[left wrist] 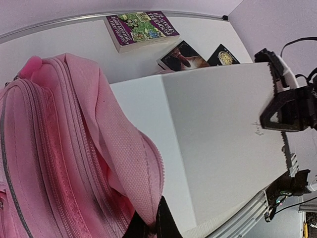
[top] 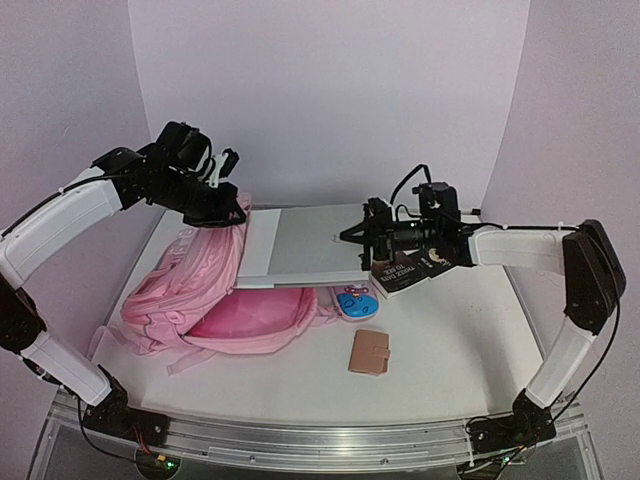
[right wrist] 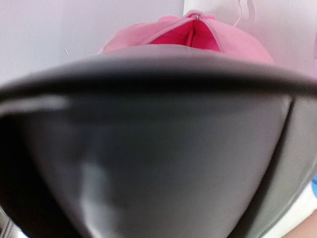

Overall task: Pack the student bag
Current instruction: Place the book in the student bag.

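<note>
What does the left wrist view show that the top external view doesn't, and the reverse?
Only the left wrist: a purple-covered book by the far wall. Only the top external: a brown wallet, a small blue-patched case. Both: the student bag, the flat pale panel, the right tool clamped on its edge.

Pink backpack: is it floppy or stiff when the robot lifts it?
Probably floppy: the pink backpack sags in folds below where the left end effector pinches its top. It likely won't roll or tip, since it lies slumped flat. The woven fabric looks grippy rather than slippery.
</note>
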